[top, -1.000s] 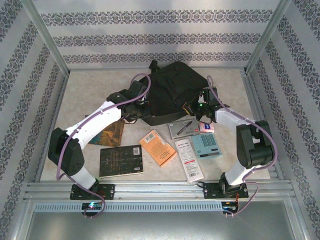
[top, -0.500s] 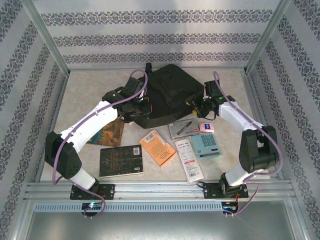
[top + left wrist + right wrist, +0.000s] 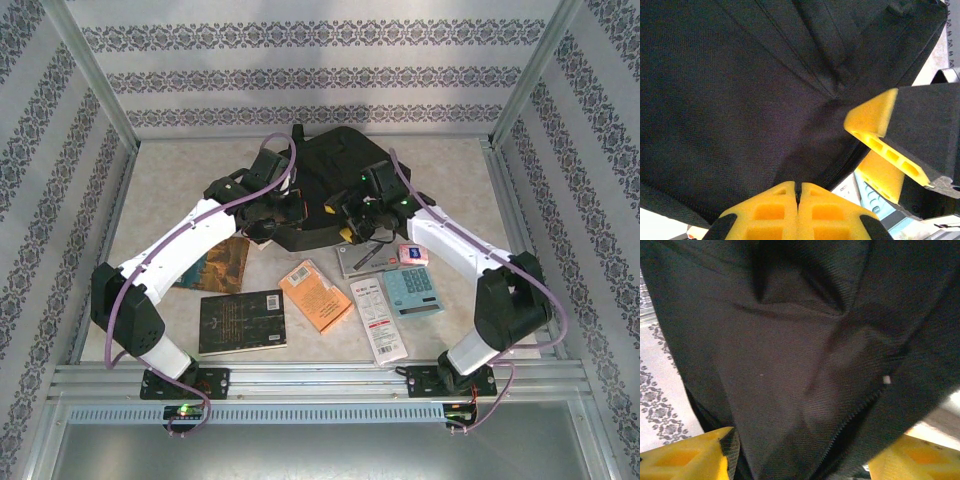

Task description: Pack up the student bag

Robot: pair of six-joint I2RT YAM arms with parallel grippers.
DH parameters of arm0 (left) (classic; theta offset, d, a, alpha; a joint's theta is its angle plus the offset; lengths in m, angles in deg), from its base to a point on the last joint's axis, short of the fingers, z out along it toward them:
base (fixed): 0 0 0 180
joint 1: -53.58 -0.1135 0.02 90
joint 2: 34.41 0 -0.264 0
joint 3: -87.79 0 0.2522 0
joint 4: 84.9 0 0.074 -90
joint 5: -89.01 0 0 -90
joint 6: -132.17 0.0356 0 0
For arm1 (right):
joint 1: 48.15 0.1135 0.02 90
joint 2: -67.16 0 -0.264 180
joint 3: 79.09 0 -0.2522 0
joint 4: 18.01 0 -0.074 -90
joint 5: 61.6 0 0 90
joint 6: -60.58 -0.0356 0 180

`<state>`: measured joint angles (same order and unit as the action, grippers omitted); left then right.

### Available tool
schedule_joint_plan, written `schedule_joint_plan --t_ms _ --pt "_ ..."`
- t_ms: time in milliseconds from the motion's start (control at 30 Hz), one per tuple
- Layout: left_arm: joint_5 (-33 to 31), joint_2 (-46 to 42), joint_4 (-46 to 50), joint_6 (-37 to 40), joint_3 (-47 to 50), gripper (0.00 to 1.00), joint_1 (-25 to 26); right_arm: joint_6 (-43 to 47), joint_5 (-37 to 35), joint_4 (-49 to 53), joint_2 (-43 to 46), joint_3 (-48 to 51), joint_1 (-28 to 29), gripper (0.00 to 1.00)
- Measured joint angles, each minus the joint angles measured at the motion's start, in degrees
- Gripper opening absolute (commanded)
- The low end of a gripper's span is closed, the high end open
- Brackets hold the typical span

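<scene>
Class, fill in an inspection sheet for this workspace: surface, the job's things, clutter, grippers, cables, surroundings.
Surface: pale marbled table, much of it covered.
Job's things: black student bag lying at the far middle; nothing seen going into it yet.
Clutter: dark book, orange book, calculator, grey case, pink pack and white strip pack loose on the near side; third book partly under the left arm.
Grippers: left gripper shut at the bag's zip edge, grip on cloth unclear; right gripper open, bag cloth between its fingers.
Cables: purple cables looped along both arms.
Surroundings: patterned walls, aluminium frame.
</scene>
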<state>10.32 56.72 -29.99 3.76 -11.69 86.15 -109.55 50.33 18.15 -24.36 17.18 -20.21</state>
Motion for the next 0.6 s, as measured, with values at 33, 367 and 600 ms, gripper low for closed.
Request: schedule_joint_plan --t_ms 33,367,600 --pt "-0.04 0.0 0.02 -0.07 0.0 0.0 0.04 -0.63 0.0 0.0 -0.52 -0.59 0.44 0.66" --pt "-1.77 -1.05 -0.02 -1.07 1.05 0.0 0.04 -0.7 -0.26 2.89 -6.16 -6.34 4.92 0.49" --pt "-3.1 -3.8 0.0 -1.11 3.32 0.0 0.04 4.55 -1.07 5.68 -7.34 -7.78 5.18 0.06"
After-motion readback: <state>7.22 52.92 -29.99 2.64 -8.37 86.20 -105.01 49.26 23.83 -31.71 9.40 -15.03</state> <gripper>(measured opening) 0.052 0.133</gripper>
